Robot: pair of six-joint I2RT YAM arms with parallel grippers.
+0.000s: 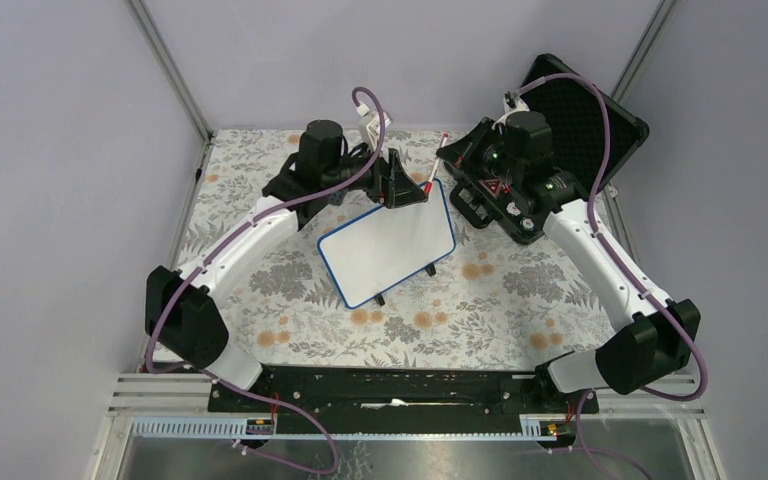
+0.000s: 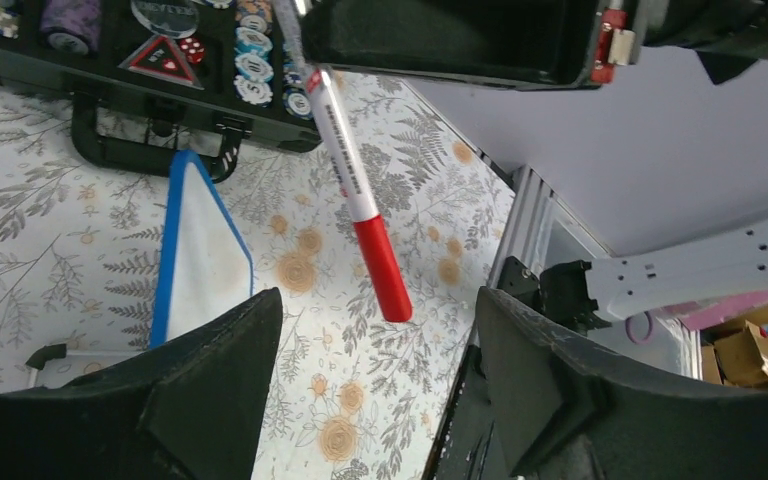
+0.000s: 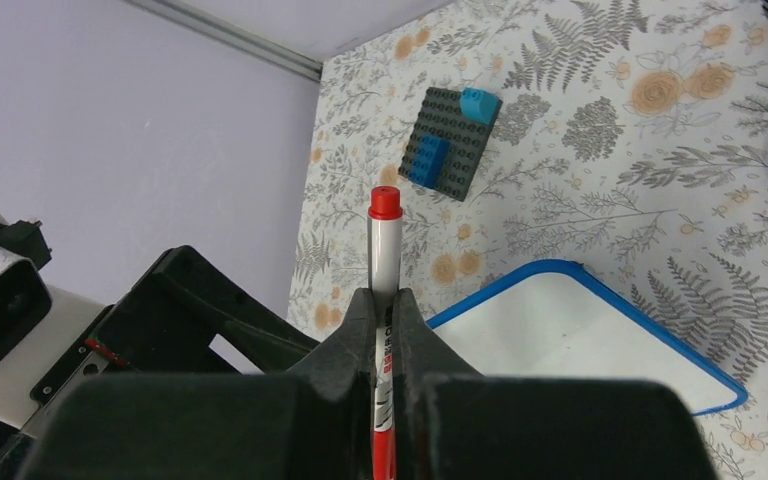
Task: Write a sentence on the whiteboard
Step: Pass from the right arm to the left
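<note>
The whiteboard [image 1: 388, 252] with its blue rim lies tilted mid-table on two black feet; its face is blank and no red sentence shows. It also appears in the left wrist view [image 2: 200, 255] and the right wrist view [image 3: 580, 340]. My right gripper [image 1: 457, 150] [image 3: 384, 295] is shut on a white marker [image 3: 384, 240] with a red cap. The marker [image 1: 437, 160] hangs over the board's far corner. Its red cap [image 2: 381, 268] points down toward my left gripper [image 2: 380, 300] [image 1: 405, 190], which is open and empty, the cap just ahead of its jaws.
An open black case [image 1: 520, 190] with poker chips and dice stands at the back right, its lid [image 1: 585, 110] raised. It also shows in the left wrist view [image 2: 140, 90]. A dark grey studded baseplate [image 3: 455, 140] with blue bricks lies near the back wall.
</note>
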